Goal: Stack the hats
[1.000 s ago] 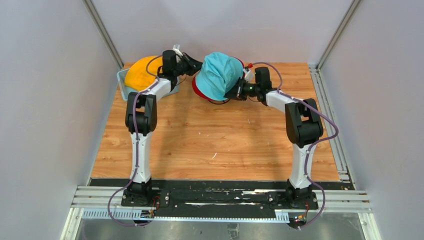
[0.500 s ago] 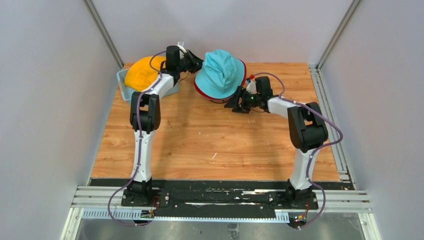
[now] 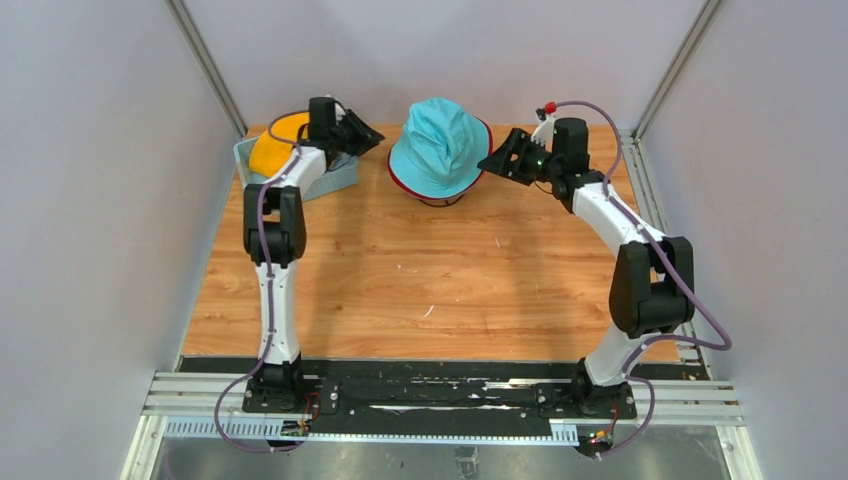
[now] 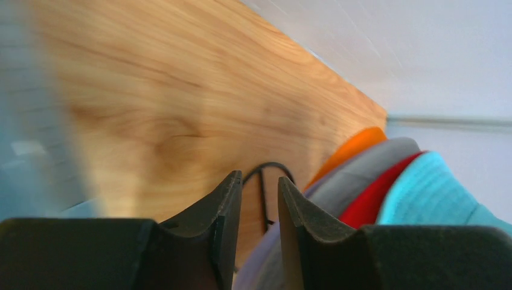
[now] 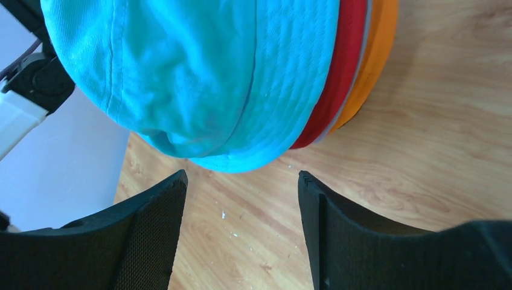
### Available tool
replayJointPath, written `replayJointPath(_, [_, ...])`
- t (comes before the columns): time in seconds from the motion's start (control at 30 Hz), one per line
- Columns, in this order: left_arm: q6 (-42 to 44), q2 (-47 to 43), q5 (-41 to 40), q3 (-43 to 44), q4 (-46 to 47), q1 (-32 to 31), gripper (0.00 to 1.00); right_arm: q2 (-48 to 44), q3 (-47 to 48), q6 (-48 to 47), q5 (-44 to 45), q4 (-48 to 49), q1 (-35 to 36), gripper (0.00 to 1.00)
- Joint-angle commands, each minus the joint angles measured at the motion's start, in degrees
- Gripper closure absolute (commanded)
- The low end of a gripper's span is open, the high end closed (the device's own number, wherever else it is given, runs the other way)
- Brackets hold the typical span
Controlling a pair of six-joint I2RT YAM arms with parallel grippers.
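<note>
A teal hat [image 3: 438,148] tops the stack of hats at the back middle of the table, with a red brim [image 3: 400,185] showing under it. In the right wrist view the teal hat [image 5: 199,78] lies over red [image 5: 344,66] and orange [image 5: 377,54] brims. My right gripper [image 3: 492,162] hangs just right of the stack, open and empty [image 5: 241,181]. My left gripper [image 3: 370,137] is left of the stack, its jaws a narrow gap apart with nothing between them [image 4: 259,181]. A yellow hat [image 3: 275,145] lies in the basket.
The light blue basket [image 3: 330,180] stands at the back left, under the left arm. A black wire stand [image 4: 265,175] shows under the stacked brims in the left wrist view. Grey walls close in the back and both sides.
Both grippers have let go of the teal hat and opened. The right arm swung out to the right and up. The left gripper drew back towards the basket. The teal hat settled straighter on the stack.
</note>
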Motion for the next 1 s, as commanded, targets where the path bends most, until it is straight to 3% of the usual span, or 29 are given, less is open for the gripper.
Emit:
replayJointPath(0.0, [3.6,-10.9,-7.1,-6.1,-1.2,4.0,0.67,2.5,2.8,0.7,0.7,5.9,-1.2,0.34])
replayJointPath(0.2, [-4.8,-25.5,-5.3,-27.3,14.2,4.5,0.66,9.6,9.0,6.5,-2.7,14.1,-3.5,0.37])
replayJointPath(0.3, [-9.6,-31.7,-4.4,-38.4,25.7,3.7,0.66,14.0,15.5,7.8,-5.1,13.9,-4.6,0.41])
replayJointPath(0.4, [-11.0,-35.7,-4.1,-44.6,30.3,2.6,0.66,18.7,22.2,8.7,-7.3,12.8,-5.2,0.43])
replayJointPath(0.57, [-10.8,-37.9,-3.2,-49.1,33.3,0.7,0.66,23.5,26.6,9.7,-9.3,13.1,-5.2,0.44])
replayJointPath(0.97, [-14.7,-33.0,-0.9,-51.8,43.4,-1.1,0.66,25.8,26.5,11.7,-11.0,17.2,-5.2,0.47])
